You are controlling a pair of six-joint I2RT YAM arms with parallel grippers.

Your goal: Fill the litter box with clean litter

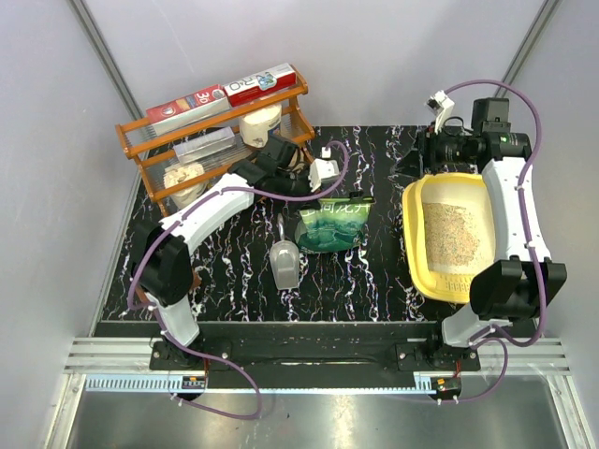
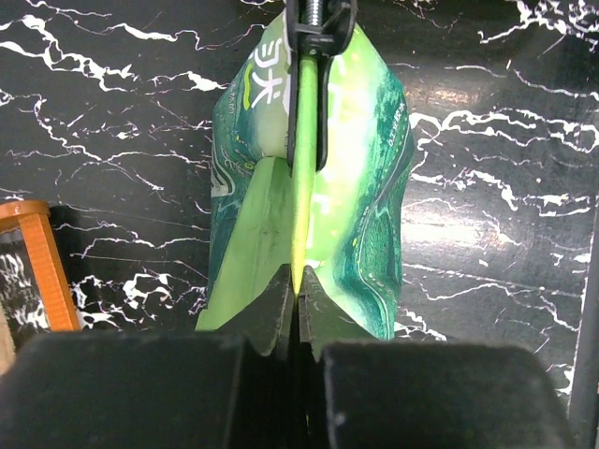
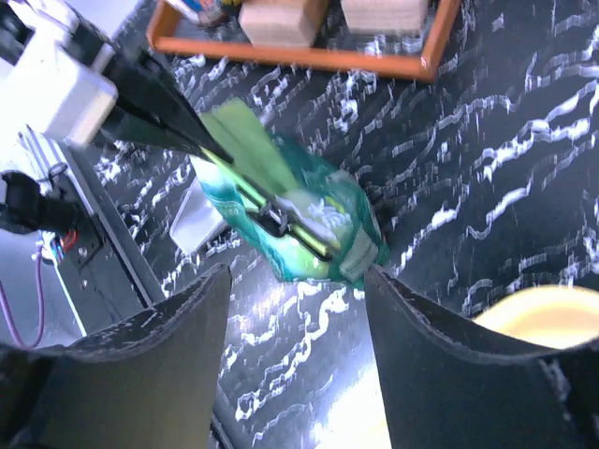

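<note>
Count: two arms, one box, one pouch, one scoop, one rack.

1. Box [image 1: 413, 245]: yellow, on the right half of the table [image 1: 374, 281], its long side running front to back. The right arm crosses above its right rim. Its near rim lies close to the table's front edge.
2. Litter [image 1: 451, 232]: one pale, speckled patch on the box floor. Cream floor shows around it.
3. Pouch [image 1: 335, 224]: green, at table centre, well apart from the box; a band of table top shows between them.
4. Scoop [image 1: 285, 264]: grey, just beside the pouch on its left, handle pointing away from the arm bases.
5. Rack [image 1: 215, 140]: orange, at the far left corner, holding cartons and rolls. The left arm's forearm passes close by its front.
6. Left gripper [image 2: 298, 288]: fingers pressed together on the pouch's thin upper edge. Whether the pouch's base rests on the table cannot be told.
7. Right gripper [image 3: 298, 279]: fingers spread wide, gripping nothing, at the box's far end and facing the pouch.
</note>
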